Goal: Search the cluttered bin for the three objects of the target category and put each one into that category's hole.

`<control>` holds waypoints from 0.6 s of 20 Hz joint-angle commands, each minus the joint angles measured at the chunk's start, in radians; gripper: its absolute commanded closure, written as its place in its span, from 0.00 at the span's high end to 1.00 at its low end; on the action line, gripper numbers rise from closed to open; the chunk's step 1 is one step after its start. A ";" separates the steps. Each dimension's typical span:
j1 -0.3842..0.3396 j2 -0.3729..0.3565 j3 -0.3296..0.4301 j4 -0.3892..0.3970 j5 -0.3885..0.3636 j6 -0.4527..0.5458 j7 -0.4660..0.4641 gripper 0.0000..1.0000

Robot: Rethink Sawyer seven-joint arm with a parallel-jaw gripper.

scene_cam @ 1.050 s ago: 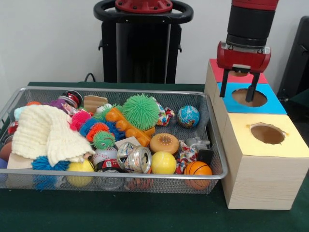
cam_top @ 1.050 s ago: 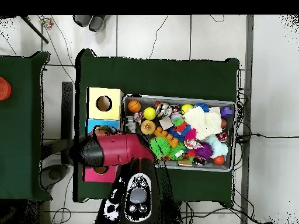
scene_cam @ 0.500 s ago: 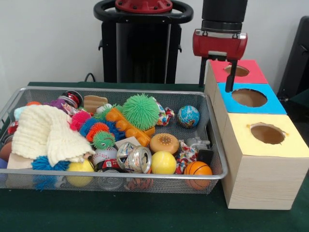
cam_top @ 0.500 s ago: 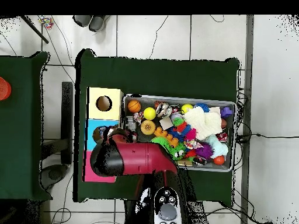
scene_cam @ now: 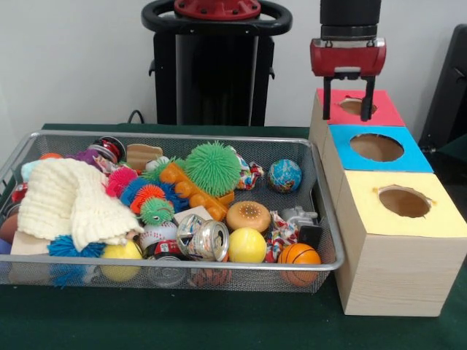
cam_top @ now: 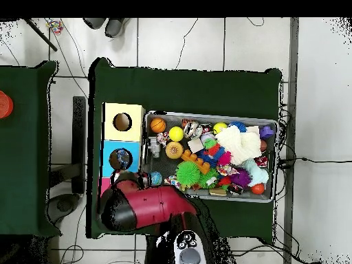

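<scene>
Though empty, fingers [scene_cam: 330, 98] spread above the red box [scene_cam: 357, 108].

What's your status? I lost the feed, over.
Gripper open, empty, above the red box. Bin full of toys, one already in the blue box. Nothing in the way.

Even, soft indoor light fills the front view, bright on the pale wall [scene_cam: 73, 65] behind. Shadows under the wire bin [scene_cam: 321, 211] are faint. A crushed can [scene_cam: 208, 239] shows small glints. The overhead view is evenly lit.
</scene>
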 commanded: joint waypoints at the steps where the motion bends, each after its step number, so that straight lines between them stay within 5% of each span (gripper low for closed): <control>1: -0.069 -0.044 0.170 0.144 -0.072 0.029 -0.021 1.00; 6: -0.181 -0.100 0.186 0.101 -0.095 0.100 -0.096 1.00; 12: -0.265 -0.048 0.202 -0.032 -0.098 0.217 -0.136 1.00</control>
